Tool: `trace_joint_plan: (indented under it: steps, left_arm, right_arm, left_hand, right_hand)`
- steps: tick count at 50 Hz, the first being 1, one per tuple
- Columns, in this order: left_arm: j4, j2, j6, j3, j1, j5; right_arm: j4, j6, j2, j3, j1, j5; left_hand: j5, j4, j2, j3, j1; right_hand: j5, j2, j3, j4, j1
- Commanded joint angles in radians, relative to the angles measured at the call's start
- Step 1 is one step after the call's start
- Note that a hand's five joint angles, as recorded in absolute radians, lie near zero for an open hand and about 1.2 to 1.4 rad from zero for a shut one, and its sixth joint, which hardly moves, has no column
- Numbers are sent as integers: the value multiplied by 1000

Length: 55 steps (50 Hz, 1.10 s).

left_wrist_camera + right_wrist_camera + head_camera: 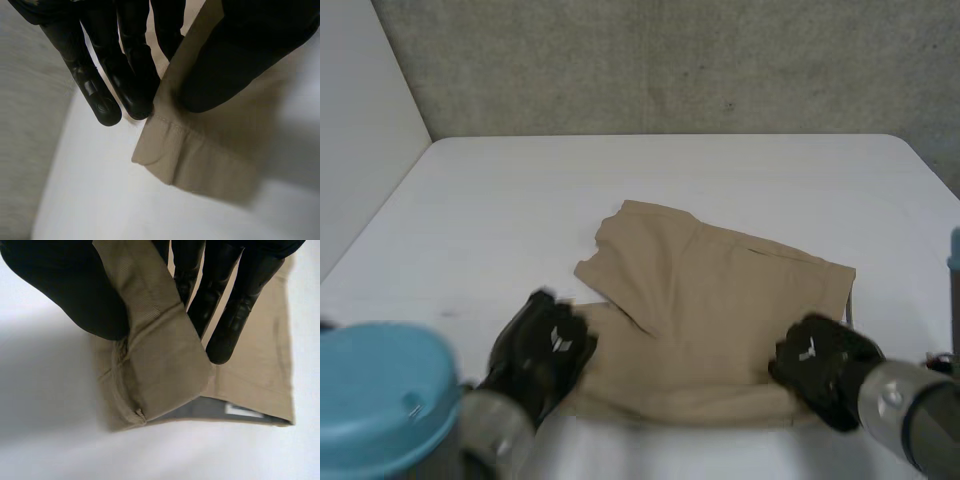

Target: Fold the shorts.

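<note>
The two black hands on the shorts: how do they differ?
The left hand pinches the near-left corner of the shorts; the right hand the near-right. At the right hand the cloth is turned over, baring grey lining; at the left hand only tan shows. Both hold it pinched.

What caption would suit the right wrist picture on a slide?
Right robot hand pinches a corner of the tan shorts lying on the white table.
</note>
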Motion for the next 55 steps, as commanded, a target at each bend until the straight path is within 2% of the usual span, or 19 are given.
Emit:
trace_joint_plan:
  steps: [1, 3, 7, 11, 16, 17, 18, 19, 20, 21, 22, 26, 33, 37, 41, 48, 49, 55]
  left_arm:
    - [349, -263, 15, 266, 38, 16]
    - [467, -348, 34, 345, 61, 40]
    - [615, -502, 71, 498, 85, 100]
    - [643, -658, 112, 688, 90, 128]
    - [604, -792, 118, 849, 113, 129]
    - [601, -804, 117, 856, 116, 132]
    - [601, -815, 118, 862, 118, 135]
    - [603, -829, 118, 869, 119, 140]
    - [603, -835, 117, 869, 119, 141]
    - [604, -837, 117, 869, 118, 143]
    - [604, -840, 118, 866, 116, 146]
    - [620, -835, 115, 859, 107, 140]
    - [627, -739, 112, 783, 112, 82]
    - [618, -618, 65, 662, 119, 17]
    - [601, -431, -98, 452, 125, 2]
    - [503, -254, -365, 243, 124, 3]
    - [465, -228, -435, 202, 122, 3]
    - [402, -208, -589, 123, 127, -1]
  right_arm:
    - [-202, 55, 144, -120, -27, 124]
    - [-297, 55, 176, -163, -26, 147]
    - [-484, 35, 257, -225, -27, 156]
    - [-616, 30, 354, -292, -21, 154]
    - [-645, 7, 486, -412, -26, 165]
    - [-645, 3, 504, -430, -27, 173]
    - [-644, -5, 529, -461, -27, 203]
    - [-647, -4, 537, -470, -27, 226]
    - [-648, -2, 543, -478, -27, 249]
    - [-648, -1, 544, -485, -27, 274]
    - [-648, 4, 544, -495, -29, 313]
    - [-677, 27, 512, -485, -27, 348]
    - [-676, 185, 367, -433, -56, 296]
    - [-612, 300, 252, -375, -102, 211]
    - [-461, 357, 170, -329, -135, 115]
    - [-228, 444, 141, -219, -197, 9]
    - [-217, 446, 141, -196, -202, 6]
    - [-327, 453, 142, -52, -248, -50]
  left_hand:
    - [207, 193, 196, 200, 248]
    - [207, 193, 196, 200, 248]
    - [207, 193, 196, 200, 248]
    - [207, 193, 196, 200, 248]
    - [207, 193, 196, 200, 248]
    - [207, 193, 196, 200, 248]
    - [123, 109, 112, 116, 164]
    - [-511, -525, -522, -518, -470]
    - [-884, -898, -895, -891, -843]
    - [-1015, -1029, -1026, -1022, -974]
    - [-982, -996, -994, -990, -942]
    - [-1015, -1029, -1026, -1022, -974]
    - [-1015, -1029, -1026, -1022, -974]
    - [-1015, -1029, -1026, -1022, -974]
    - [-1015, -1029, -1026, -1022, -974]
    - [-1015, -1029, -1026, -1022, -974]
    - [-1015, -1029, -1026, -1022, -974]
    - [-1015, -1029, -1026, -1022, -974]
  right_hand:
    - [221, 213, 214, 200, 422]
    - [221, 213, 214, 200, 422]
    - [221, 213, 214, 200, 422]
    - [221, 213, 214, 200, 422]
    - [221, 213, 214, 200, 422]
    - [143, 136, 136, 123, 345]
    - [-413, -420, -420, -433, -211]
    - [-627, -635, -635, -648, -426]
    - [-720, -727, -727, -740, -518]
    - [-793, -801, -800, -814, -592]
    - [-1001, -1008, -1008, -1022, -800]
    - [-1001, -1008, -1008, -1022, -800]
    - [-1001, -1008, -1008, -1022, -800]
    - [-1001, -1008, -1008, -1022, -800]
    - [-1001, -1008, -1008, -1022, -800]
    - [-1001, -1008, -1008, -1022, -800]
    - [-1001, -1008, -1008, -1022, -800]
    - [-923, -931, -931, -944, -722]
